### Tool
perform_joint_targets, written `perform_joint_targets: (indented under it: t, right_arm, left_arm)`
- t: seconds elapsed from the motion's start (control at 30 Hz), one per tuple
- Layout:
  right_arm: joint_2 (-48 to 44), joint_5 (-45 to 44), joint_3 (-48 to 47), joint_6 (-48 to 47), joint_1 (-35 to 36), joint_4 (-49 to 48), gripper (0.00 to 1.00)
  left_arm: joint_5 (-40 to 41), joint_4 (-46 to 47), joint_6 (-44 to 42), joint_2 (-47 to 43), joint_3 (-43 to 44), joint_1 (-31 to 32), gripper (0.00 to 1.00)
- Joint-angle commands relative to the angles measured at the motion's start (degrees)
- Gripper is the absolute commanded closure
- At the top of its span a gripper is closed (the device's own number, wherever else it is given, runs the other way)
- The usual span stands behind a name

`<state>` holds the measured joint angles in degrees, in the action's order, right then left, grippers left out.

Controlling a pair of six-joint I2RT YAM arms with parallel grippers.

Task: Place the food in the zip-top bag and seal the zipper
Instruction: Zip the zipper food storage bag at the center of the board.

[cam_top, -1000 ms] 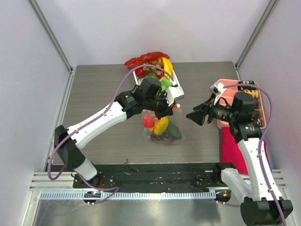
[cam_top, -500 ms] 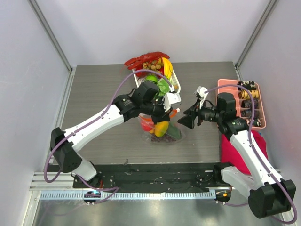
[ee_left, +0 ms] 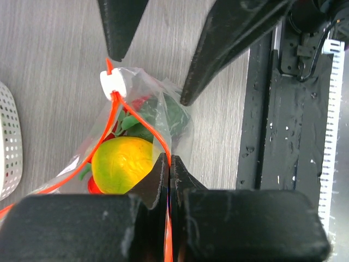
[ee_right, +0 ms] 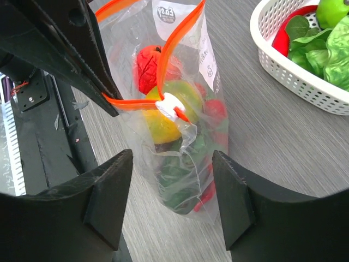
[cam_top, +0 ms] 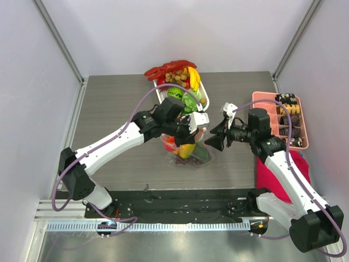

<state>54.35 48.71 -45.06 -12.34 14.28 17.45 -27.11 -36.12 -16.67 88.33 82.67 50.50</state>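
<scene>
Grey table (cam_top: pixel 109 109): zip-top bag (ee_right: pixel 185 164) labelled "Easy"; left gripper (ee_left: pixel 168 164) pinches its zipper (ee_right: pixel 181 41), right gripper (ee_right: pixel 172 164) spread wide at three o'clock.

Clamped in the left gripper (ee_left: pixel 168 170): orange-red zipper (ee_left: pixel 101 143) of the zip-top bag (ee_left: pixel 163 98), holding yellow-orange toy fruit (ee_left: pixel 122 164) and green leaves (ee_left: pixel 147 130); right gripper (ee_left: pixel 151 81) spread wide, one tip just above the white slider (ee_left: pixel 113 83).

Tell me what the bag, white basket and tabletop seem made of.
Bag: thin clear plastic film, glossy; it crinkles and the food shows through. White basket: probably moulded plastic, matte, with a slotted wall. Tabletop: grey wood-grain, low sheen, likely laminate rather than solid wood.
</scene>
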Motion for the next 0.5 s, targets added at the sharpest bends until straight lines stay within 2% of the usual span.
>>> perform_joint_targets:
  t: [0.0, 0.4, 0.47]
  right_arm:
    - [1.1, -0.2, 0.3, -1.7, 1.1, -3.9, 0.36]
    - [0.2, -0.9, 2.3, -3.2, 4.3, -7.0, 0.36]
    - [-0.2, -1.2, 3.0, -4.3, 4.5, -7.4, 0.39]
  left_arm:
    - [-2.6, -1.2, -2.7, -1.3, -0.9, 0.1, 1.00]
    - [-6.3, -0.9, -4.5, -2.0, -3.1, 0.0, 1.00]
    - [-6.5, -0.4, -4.5, -2.5, -3.5, 0.0, 1.00]
